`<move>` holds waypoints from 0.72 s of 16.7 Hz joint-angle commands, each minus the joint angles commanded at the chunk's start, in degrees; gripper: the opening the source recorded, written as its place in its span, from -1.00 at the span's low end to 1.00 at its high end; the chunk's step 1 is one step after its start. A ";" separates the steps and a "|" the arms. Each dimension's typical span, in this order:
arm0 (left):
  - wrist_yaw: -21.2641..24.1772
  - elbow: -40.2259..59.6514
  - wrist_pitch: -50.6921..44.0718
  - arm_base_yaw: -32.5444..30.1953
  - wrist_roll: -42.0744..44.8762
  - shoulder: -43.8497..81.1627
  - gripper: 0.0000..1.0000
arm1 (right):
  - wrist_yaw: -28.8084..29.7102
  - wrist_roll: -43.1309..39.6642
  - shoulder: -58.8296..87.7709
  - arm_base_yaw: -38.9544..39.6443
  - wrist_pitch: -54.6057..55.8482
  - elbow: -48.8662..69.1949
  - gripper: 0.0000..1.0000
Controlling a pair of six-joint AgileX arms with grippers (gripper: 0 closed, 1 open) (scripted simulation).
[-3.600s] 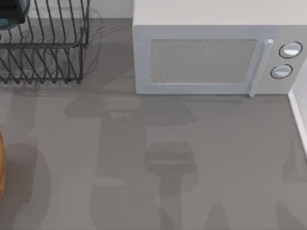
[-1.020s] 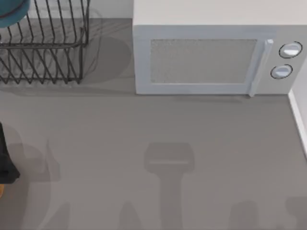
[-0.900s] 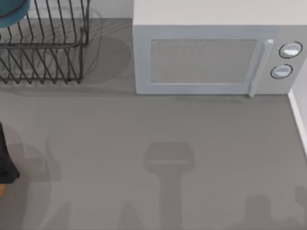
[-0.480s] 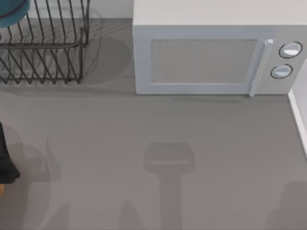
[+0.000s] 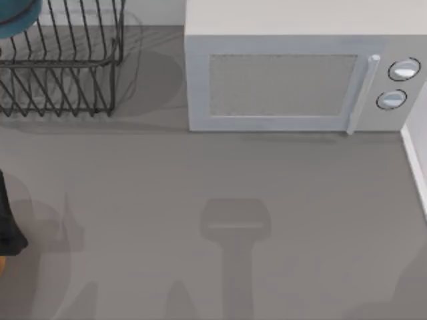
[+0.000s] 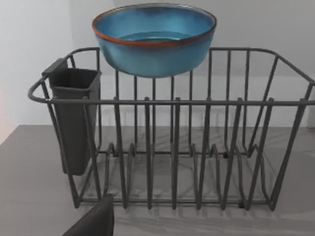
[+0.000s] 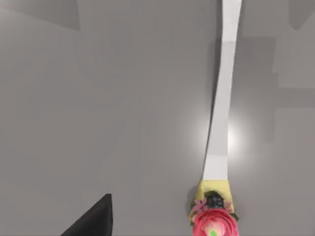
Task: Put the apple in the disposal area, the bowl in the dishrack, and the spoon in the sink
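The teal-blue bowl with its reddish-brown rim is sitting upright atop the upper bars of the black wire dishrack, near the rack's dark utensil cup, as the left wrist view is showing. From above, the bowl is peeking in at the far-left corner, over the dishrack, which is standing on the grey tabletop just left of the white microwave.

The spoon is lying flat on a grey surface in the right wrist view, its long pale handle ending in a yellow collar and a pink flower-shaped ornament.

A dark part of the left arm is hanging at the tabletop's left edge, well forward of the dishrack. A dark finger tip of the left end effector is showing in front of the rack, and one finger tip of the right end effector is showing beside the spoon; how wide either end effector is set cannot be told.
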 joint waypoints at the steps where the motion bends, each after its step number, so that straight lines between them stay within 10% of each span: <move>1: 0.00 0.00 0.00 0.00 0.00 0.00 1.00 | -0.02 0.08 -0.21 0.27 0.14 -0.18 1.00; 12: 0.00 0.00 0.00 0.00 0.00 0.00 1.00 | 0.01 0.31 10.57 0.11 23.13 -12.20 1.00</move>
